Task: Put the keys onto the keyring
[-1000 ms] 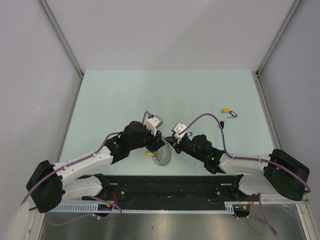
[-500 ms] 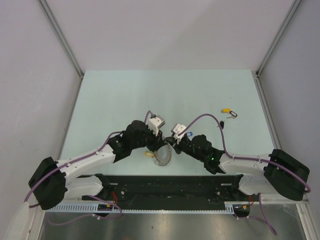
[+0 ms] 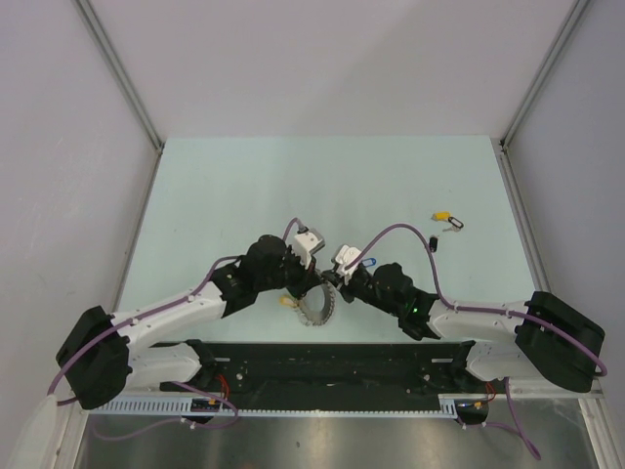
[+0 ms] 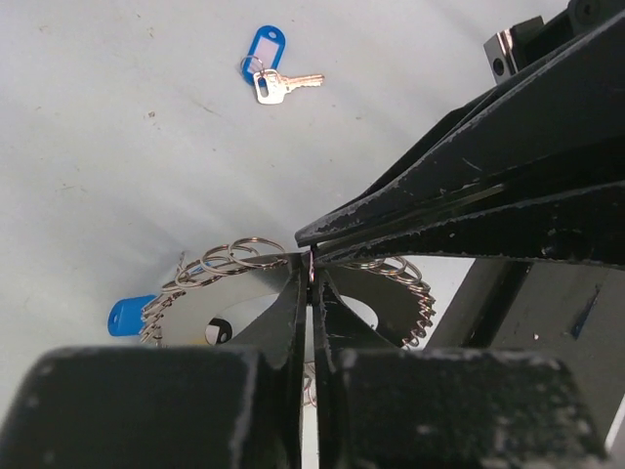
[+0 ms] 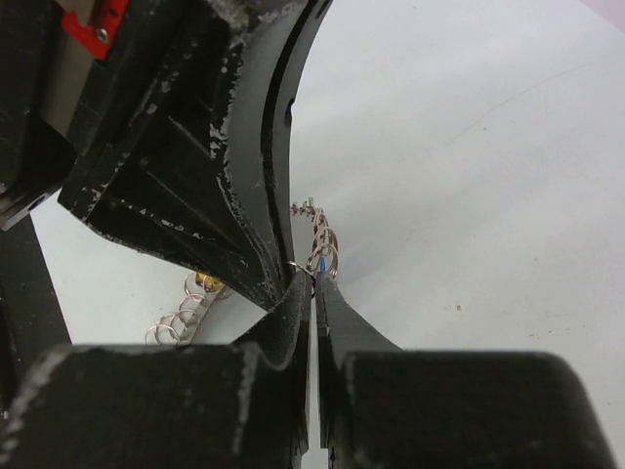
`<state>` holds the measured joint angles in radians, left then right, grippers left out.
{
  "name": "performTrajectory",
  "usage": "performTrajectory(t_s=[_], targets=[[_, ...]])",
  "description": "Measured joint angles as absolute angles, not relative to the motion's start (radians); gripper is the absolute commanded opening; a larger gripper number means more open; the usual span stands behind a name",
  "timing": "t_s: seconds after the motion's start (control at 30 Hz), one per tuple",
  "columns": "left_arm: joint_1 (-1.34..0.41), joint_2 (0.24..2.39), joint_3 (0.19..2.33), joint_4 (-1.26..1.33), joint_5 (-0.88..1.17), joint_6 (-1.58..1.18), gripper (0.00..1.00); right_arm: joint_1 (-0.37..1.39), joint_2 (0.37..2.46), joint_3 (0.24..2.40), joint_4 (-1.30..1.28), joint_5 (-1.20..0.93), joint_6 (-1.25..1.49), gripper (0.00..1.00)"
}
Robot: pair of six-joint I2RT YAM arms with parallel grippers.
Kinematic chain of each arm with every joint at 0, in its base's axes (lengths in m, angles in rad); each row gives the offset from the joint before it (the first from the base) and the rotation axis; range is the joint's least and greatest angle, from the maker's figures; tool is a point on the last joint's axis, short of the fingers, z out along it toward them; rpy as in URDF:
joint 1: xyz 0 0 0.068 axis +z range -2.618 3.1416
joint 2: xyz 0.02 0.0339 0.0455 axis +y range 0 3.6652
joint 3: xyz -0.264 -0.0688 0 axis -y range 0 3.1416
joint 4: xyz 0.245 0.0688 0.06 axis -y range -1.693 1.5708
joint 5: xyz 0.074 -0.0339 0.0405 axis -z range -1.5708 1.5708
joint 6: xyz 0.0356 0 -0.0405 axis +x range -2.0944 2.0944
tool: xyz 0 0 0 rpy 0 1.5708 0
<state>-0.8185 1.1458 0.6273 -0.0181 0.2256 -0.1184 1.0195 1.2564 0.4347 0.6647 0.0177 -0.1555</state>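
The silver keyring [image 3: 315, 309] stands on edge on the table between my two grippers. In the left wrist view its band [image 4: 195, 315] shows a ribbed edge of wire loops and a blue tag [image 4: 130, 315] hanging at its left. My left gripper [image 4: 312, 276] is shut on the ring's top edge. My right gripper [image 5: 313, 277] is shut on a loop of the same edge, tip to tip with the left fingers [image 5: 229, 166]. A loose key with a blue tag [image 4: 266, 70] lies beyond on the table. A yellow tag [image 5: 205, 283] sits by the ring.
At the back right of the table lie a yellow-tagged key [image 3: 441, 212] and a black-tagged key [image 3: 455, 225]. The blue-tagged key [image 3: 369, 262] lies just beside the right wrist. The black base rail [image 3: 322, 363] runs along the near edge.
My left gripper has closed from partly open onto the ring's edge and edged slightly right. The right arm and the ring have hardly moved.
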Motion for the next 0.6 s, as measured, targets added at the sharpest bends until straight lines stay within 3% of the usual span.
performTrajectory(t_s=[0.13,0.33,0.6], targets=[[-0.818,1.145,0.63,-0.035,0.232,-0.103,0.0,1.019,1.256,0.441,0.646,0.001,-0.158,0.33],[-0.816,1.123,0.628,-0.063,0.228,-0.093,0.0,1.004,1.194,0.466,0.56,-0.014,-0.153,0.59],[-0.793,1.058,0.584,-0.03,0.215,-0.088,0.0,0.854,0.995,0.49,0.388,-0.056,-0.049,0.67]])
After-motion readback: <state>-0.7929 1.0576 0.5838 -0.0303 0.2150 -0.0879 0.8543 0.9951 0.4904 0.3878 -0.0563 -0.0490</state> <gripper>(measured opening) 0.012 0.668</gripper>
